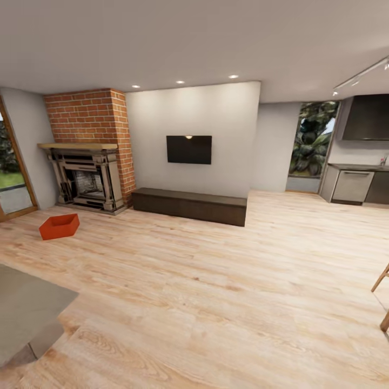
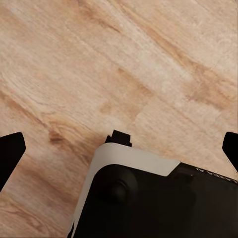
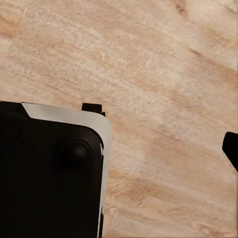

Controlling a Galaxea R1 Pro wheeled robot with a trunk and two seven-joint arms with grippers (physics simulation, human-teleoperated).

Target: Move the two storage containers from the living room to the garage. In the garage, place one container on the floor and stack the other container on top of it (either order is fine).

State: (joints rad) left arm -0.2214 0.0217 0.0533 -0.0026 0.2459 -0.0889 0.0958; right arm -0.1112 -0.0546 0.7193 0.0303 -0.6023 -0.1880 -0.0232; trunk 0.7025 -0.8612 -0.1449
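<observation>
One orange-red storage container [image 1: 59, 226] lies on the light wood plank floor of the living room, at the far left, in front of the red brick fireplace [image 1: 89, 162]. It is open-topped and looks empty. In the left wrist view my left gripper [image 2: 119, 148] hangs open over bare planks, its dark fingertips [image 2: 11, 148] spread to both edges, holding nothing. My right gripper [image 3: 119, 148] also looks open, with one fingertip [image 3: 231, 148] showing at the edge. My black and white base [image 2: 148, 198] sits under both wrists. The garage is out of view.
A black wall TV [image 1: 188, 149] hangs above a long dark low cabinet [image 1: 189, 205] straight ahead. A low grey table stands at near left, and wooden chair legs [image 1: 382, 283] stick in at right. A kitchen counter [image 1: 354, 183] stands far right, a glass door [image 1: 11, 183] far left.
</observation>
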